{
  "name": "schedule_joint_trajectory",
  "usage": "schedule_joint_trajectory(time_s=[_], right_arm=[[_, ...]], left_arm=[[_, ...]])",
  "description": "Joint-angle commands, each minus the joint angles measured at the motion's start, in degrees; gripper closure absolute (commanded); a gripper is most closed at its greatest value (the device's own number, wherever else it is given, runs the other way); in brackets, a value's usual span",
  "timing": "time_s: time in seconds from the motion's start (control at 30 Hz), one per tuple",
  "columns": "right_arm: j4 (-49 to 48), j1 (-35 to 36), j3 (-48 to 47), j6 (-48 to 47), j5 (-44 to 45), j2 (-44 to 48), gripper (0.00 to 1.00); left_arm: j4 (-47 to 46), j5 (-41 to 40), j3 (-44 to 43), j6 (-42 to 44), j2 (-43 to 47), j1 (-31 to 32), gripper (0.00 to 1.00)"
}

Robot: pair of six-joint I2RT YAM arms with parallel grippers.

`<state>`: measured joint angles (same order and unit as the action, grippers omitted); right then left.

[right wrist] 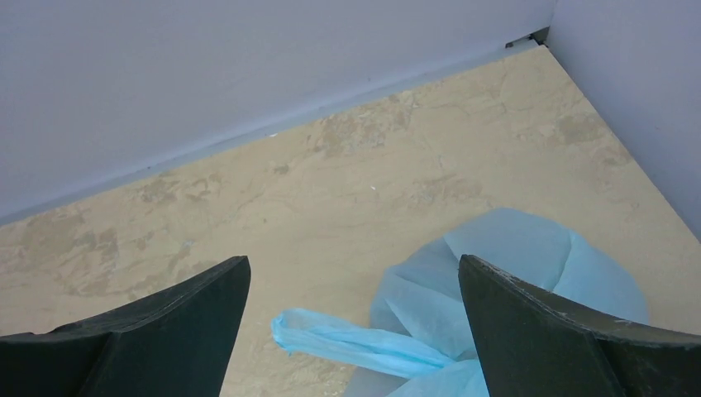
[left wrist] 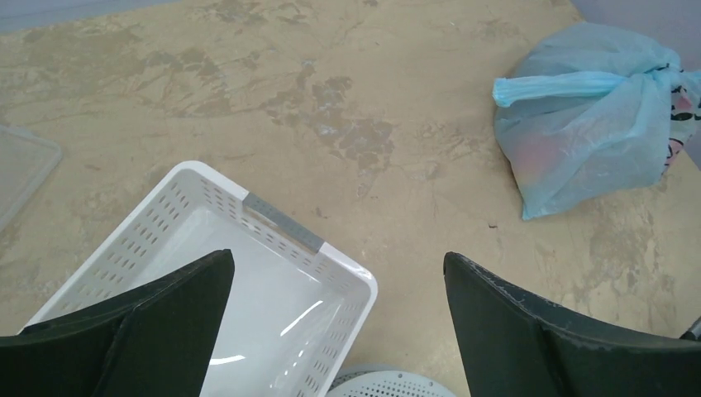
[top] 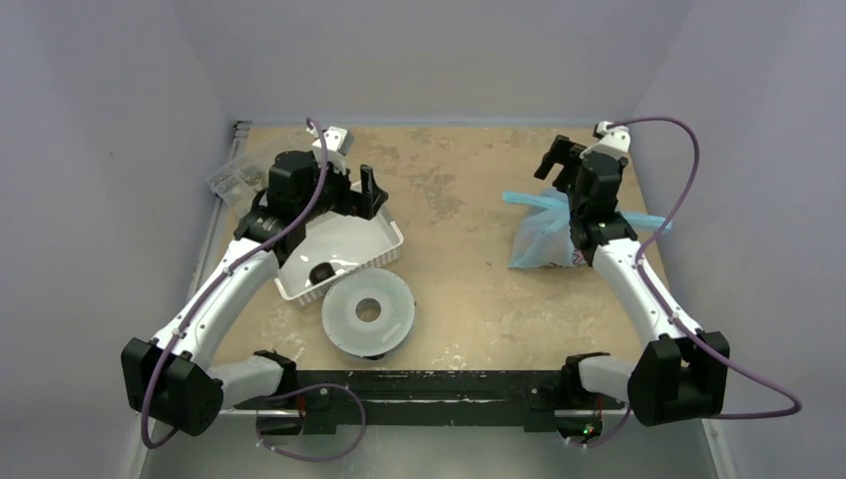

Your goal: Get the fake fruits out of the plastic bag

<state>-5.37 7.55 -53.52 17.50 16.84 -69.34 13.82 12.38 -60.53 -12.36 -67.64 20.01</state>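
Note:
The light-blue plastic bag [top: 540,236] lies at the right of the table with its mouth bunched and one loop handle [right wrist: 355,339] sticking out to the left. A pink-orange tint shows through its wall [left wrist: 541,157]; the fruits inside are otherwise hidden. One dark round piece [top: 321,270], probably the purple grapes, lies in the white slotted basket [top: 384,230]. My right gripper [top: 559,160] is open and empty above the bag's far side [right wrist: 512,256]. My left gripper [top: 361,192] is open and empty over the basket's far corner [left wrist: 281,223].
A round white perforated disc [top: 368,312] lies just in front of the basket; its edge also shows in the left wrist view [left wrist: 388,385]. A clear stiff plastic container sits at the far left edge. Grey walls close in the back and sides.

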Motion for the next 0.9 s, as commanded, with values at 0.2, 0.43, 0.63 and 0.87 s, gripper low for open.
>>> schedule_joint_trajectory(time_s=[0.2,0.43,0.63,0.87], right_arm=[[9.52,0.53,-4.35,13.46,10.41,-4.61,0.01],[34.86,0.39,-14.38,24.83,28.83,-13.59,0.01],[35.38,0.34,-11.56,28.94,33.40,-13.37,0.01],[37.12,0.31,-10.20,28.65,31.57,-12.34,0.01]], left_arm=[[2.10,4.00,-4.57,1.85,-2.50,4.82,0.00],[4.56,3.62,-6.05,3.17,-4.27,7.75,0.00],[6.62,3.45,-7.58,4.11,-5.94,9.93,0.00],[7.86,3.33,-8.54,4.77,-6.13,10.75,0.02]])
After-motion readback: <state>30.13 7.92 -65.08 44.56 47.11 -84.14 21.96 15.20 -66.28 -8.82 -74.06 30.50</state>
